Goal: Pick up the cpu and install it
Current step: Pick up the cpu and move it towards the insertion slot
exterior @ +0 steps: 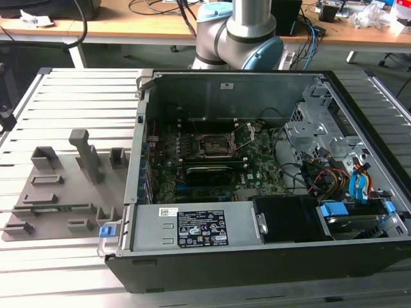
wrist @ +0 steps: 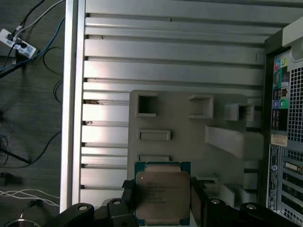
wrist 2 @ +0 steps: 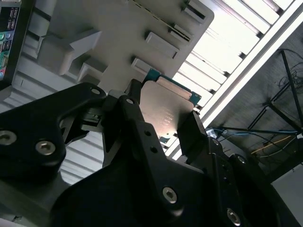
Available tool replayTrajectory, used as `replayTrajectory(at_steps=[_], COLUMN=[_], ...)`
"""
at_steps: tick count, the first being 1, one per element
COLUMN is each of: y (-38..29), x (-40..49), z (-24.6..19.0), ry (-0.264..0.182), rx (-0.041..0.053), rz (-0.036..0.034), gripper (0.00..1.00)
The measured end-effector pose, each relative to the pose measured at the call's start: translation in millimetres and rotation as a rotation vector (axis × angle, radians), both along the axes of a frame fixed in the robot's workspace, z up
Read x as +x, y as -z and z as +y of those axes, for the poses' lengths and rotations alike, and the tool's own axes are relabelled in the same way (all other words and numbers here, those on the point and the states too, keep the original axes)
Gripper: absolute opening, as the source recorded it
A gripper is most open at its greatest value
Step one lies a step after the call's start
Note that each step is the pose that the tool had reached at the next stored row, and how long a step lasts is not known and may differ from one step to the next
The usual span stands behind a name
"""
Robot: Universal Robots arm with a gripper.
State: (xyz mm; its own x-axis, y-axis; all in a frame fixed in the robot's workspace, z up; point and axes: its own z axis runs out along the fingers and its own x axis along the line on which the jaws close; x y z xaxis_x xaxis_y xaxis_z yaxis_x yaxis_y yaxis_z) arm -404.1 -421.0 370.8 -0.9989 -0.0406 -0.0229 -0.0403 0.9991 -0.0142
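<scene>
In both wrist views the cpu (wrist: 162, 191) (wrist 2: 165, 111), a flat square chip with a silvery top and green edge, sits between the black fingers (wrist: 128, 189) (wrist 2: 190, 130). My gripper (wrist: 162, 189) (wrist 2: 163, 118) is shut on it and holds it in the air above the grey parts fixture (wrist: 189, 137) (wrist 2: 118, 28). In the exterior view the open computer case (exterior: 257, 256) lies on the table. Its green motherboard (exterior: 257, 167) carries the dark metal-framed socket (exterior: 216, 146) near the middle.
The grey fixture (exterior: 64, 186) with upright posts and slots lies at the exterior view's left of the case on a ribbed metal table (exterior: 77, 96). The arm's base (exterior: 241, 32) stands behind the case. A power supply (exterior: 192, 228), drive cage and cables (exterior: 334, 179) crowd the case.
</scene>
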Motion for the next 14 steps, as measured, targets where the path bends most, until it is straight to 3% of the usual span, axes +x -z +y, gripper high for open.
replayTrajectory(at_steps=[7,14], y=[-25.6,-46.1], x=[0.0,0.0], z=[0.0,0.0], ry=[0.000,0.000], rx=[0.0001,0.0001], rz=[-0.0001,-0.0001], gripper=[0.55,0.55])
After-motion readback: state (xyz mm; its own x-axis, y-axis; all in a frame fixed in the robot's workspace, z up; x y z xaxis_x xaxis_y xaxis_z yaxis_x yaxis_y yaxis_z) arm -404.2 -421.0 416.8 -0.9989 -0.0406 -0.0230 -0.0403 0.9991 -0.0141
